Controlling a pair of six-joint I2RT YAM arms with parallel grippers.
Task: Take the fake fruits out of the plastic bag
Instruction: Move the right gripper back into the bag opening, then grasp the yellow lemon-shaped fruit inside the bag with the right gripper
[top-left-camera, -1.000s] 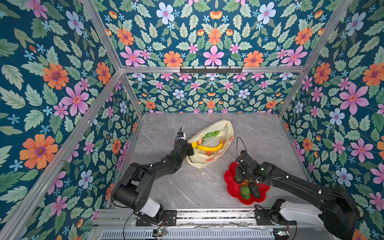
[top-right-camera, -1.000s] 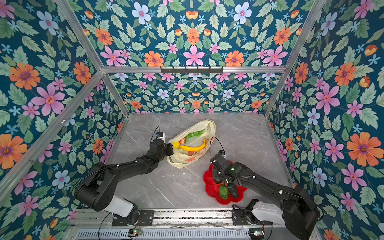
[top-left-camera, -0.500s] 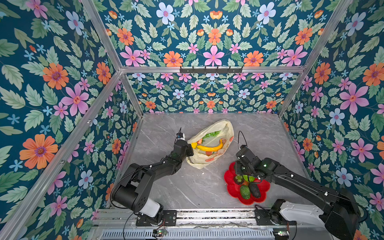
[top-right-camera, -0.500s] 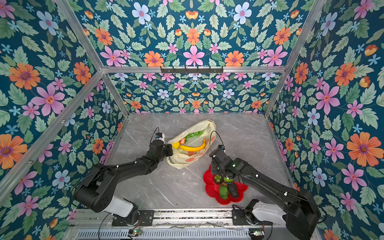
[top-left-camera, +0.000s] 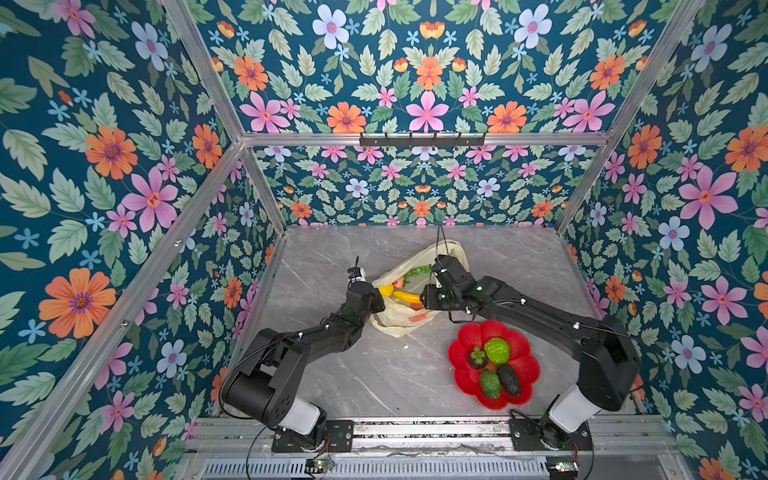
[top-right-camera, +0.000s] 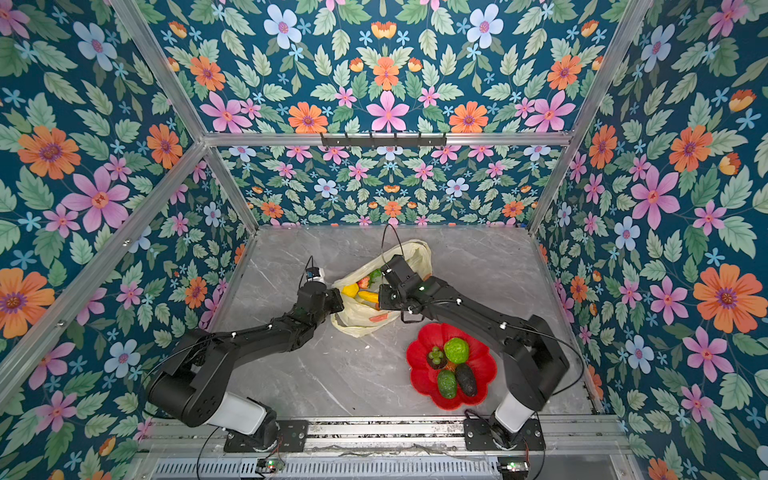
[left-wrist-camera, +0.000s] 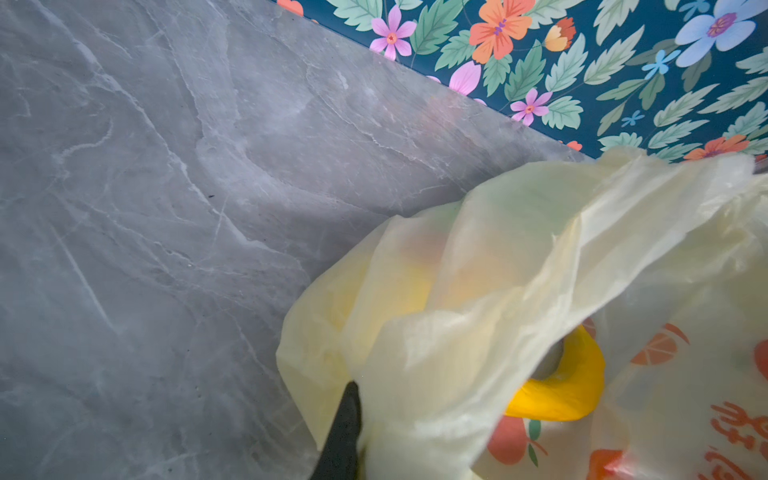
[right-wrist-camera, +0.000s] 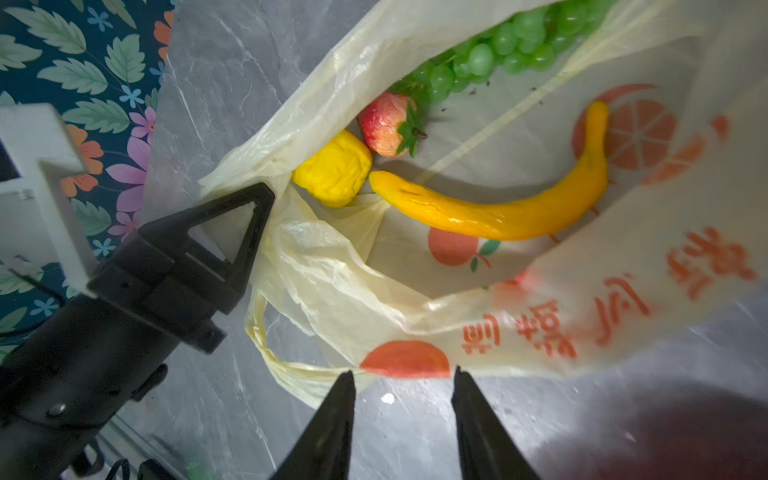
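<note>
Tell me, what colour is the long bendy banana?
Yellow-orange; the long glossy plastic banana shows best in the right wrist view.

Thin translucent plastic bag (right-wrist-camera: 332, 270), glossy banana (right-wrist-camera: 498, 216)

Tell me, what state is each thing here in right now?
Plastic bag: lying on the table, mouth open.
Left gripper: shut on the bag's rim.
Right gripper: open, empty, near the bag's mouth.
Banana, lemon, strawberry, grapes: inside the bag.
Red dish: holding a bumpy green fruit, a mangosteen, two avocados.
</note>
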